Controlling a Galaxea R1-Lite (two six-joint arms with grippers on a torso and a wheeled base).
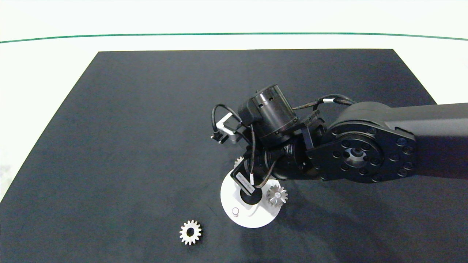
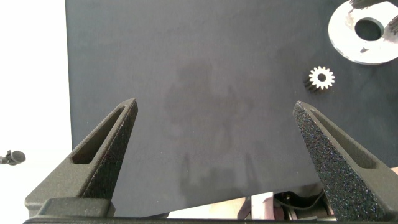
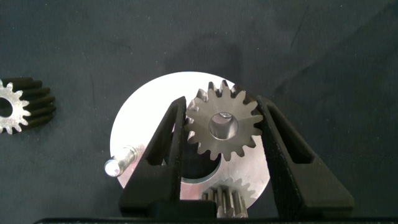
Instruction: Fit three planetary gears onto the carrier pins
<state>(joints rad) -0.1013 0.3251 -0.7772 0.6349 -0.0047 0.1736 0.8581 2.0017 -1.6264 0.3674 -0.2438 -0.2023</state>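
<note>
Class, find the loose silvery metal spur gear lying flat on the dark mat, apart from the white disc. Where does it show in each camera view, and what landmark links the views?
Head view: loose silvery spur gear lies low, left of the flat white ring-shaped disc.
Left wrist view: gear sits just below the disc.
Right wrist view: gear at the picture's edge, beside the disc.
Shared landmark: the white disc.

A black arm (image 1: 365,146) with ringed screws, looping black cables, and white tags.

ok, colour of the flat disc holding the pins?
White flat ring-shaped disc, clearest in the right wrist view.
</note>
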